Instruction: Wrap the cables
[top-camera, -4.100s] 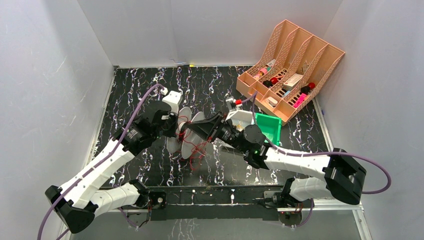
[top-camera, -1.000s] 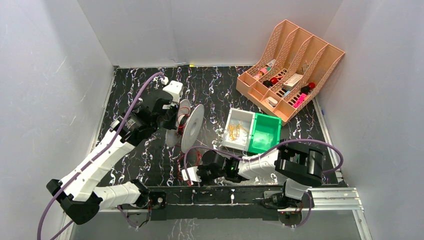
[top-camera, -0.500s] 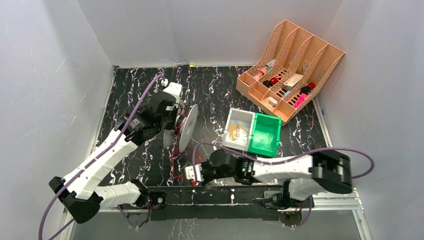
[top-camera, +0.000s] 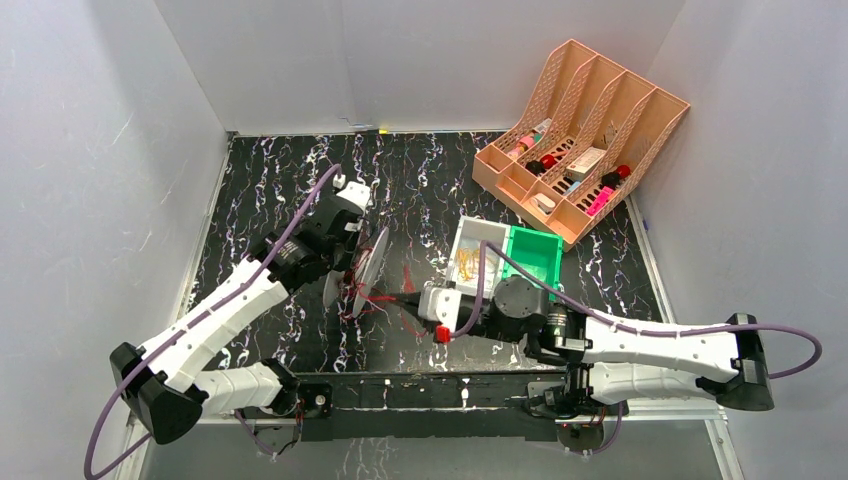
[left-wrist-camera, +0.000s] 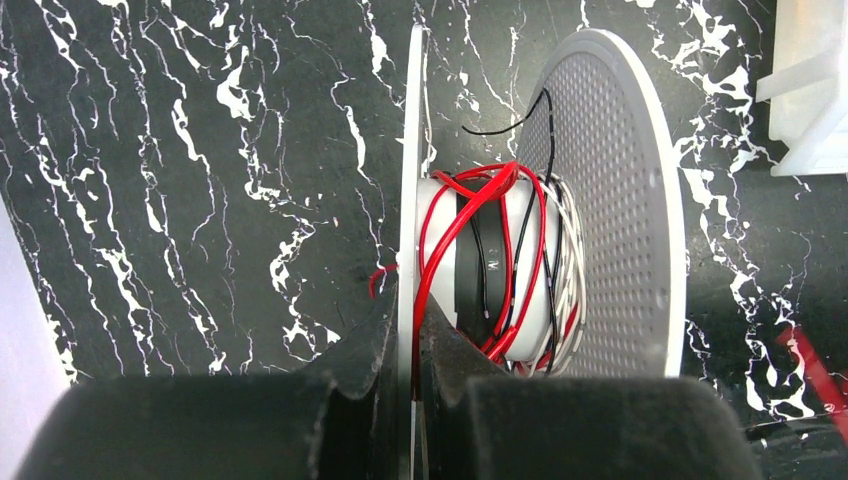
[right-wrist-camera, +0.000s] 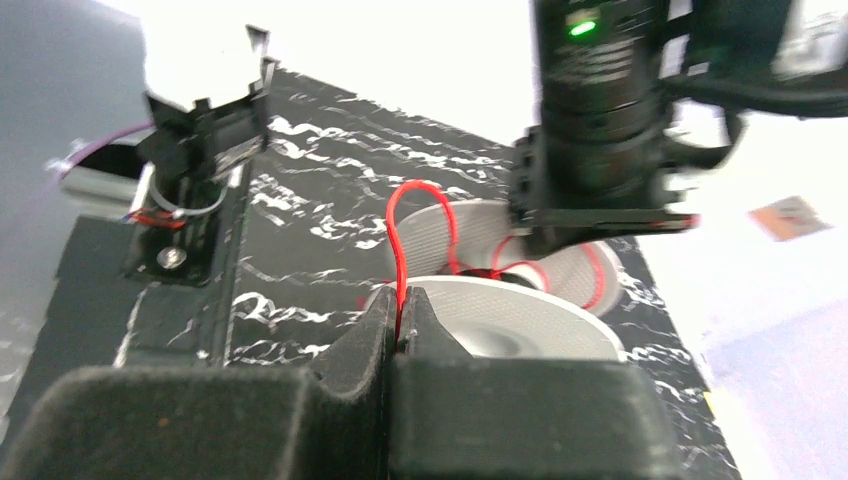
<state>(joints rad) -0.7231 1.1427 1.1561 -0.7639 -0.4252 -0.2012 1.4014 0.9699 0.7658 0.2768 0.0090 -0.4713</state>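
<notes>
A white spool (top-camera: 367, 268) with two perforated discs stands on edge on the black marbled table; red, black and white cable is wound on its hub (left-wrist-camera: 500, 262). My left gripper (left-wrist-camera: 412, 345) is shut on the spool's left disc (left-wrist-camera: 412, 180), gripping its rim. My right gripper (right-wrist-camera: 400, 318) is shut on the red cable (right-wrist-camera: 398, 235), just in front of the spool (right-wrist-camera: 510, 320). In the top view the right gripper (top-camera: 398, 299) sits right of the spool, with the red cable (top-camera: 408, 276) looping between them.
A white bin (top-camera: 480, 232) with yellow bits and a green bin (top-camera: 545, 260) sit right of the spool. A peach file organiser (top-camera: 590, 120) with small items stands at the back right. White walls enclose the table.
My right arm has swung up from the table's near edge to the spool's right side, carrying the red cable. My left gripper and the spool have shifted slightly.
</notes>
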